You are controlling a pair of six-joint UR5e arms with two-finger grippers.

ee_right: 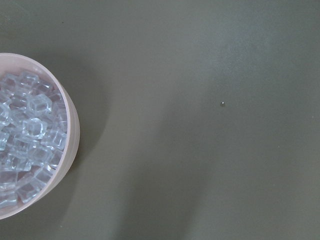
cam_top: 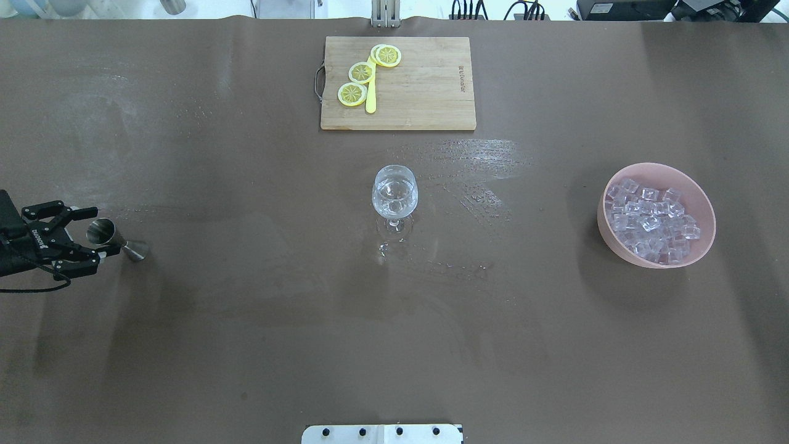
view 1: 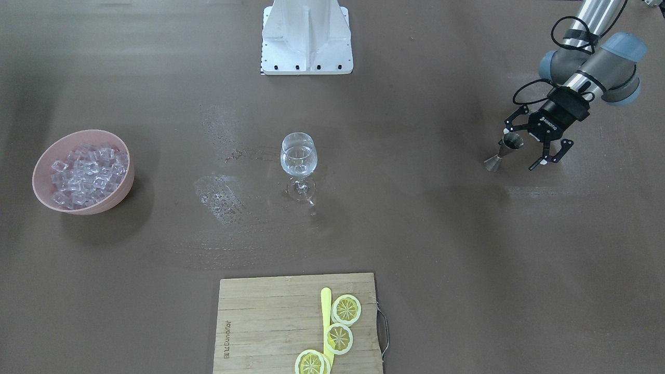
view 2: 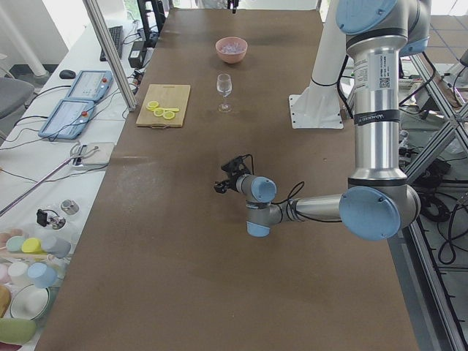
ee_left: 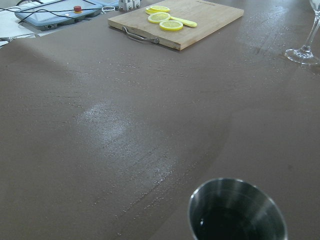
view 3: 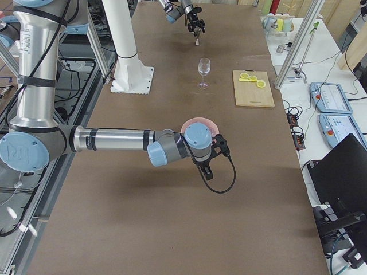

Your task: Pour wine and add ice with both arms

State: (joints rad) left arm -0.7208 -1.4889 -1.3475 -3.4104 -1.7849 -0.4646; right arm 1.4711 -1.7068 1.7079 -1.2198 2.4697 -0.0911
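The wine glass (view 1: 298,156) stands mid-table and holds a little clear wine; it also shows in the overhead view (cam_top: 394,194). Ice cubes fill a pink bowl (view 1: 122,187) (cam_top: 703,213). My left gripper (view 1: 521,148) (cam_top: 92,234) is open, with its fingers on either side of a steel jigger (view 1: 503,152) (cam_top: 132,249) that stands on the table. The left wrist view shows the jigger's rim (ee_left: 237,210). My right gripper (view 3: 209,166) shows only in the exterior left and right views, beside the bowl. It is open. The right wrist view shows the bowl's rim (ee_right: 70,125).
A wooden cutting board (view 1: 270,322) (cam_top: 419,86) with four lemon slices (cam_top: 360,73) and a yellow knife lies at the table's far edge. Wet streaks (view 1: 223,195) lie on the table beside the glass. The white pedestal (view 1: 306,36) stands at the robot's side.
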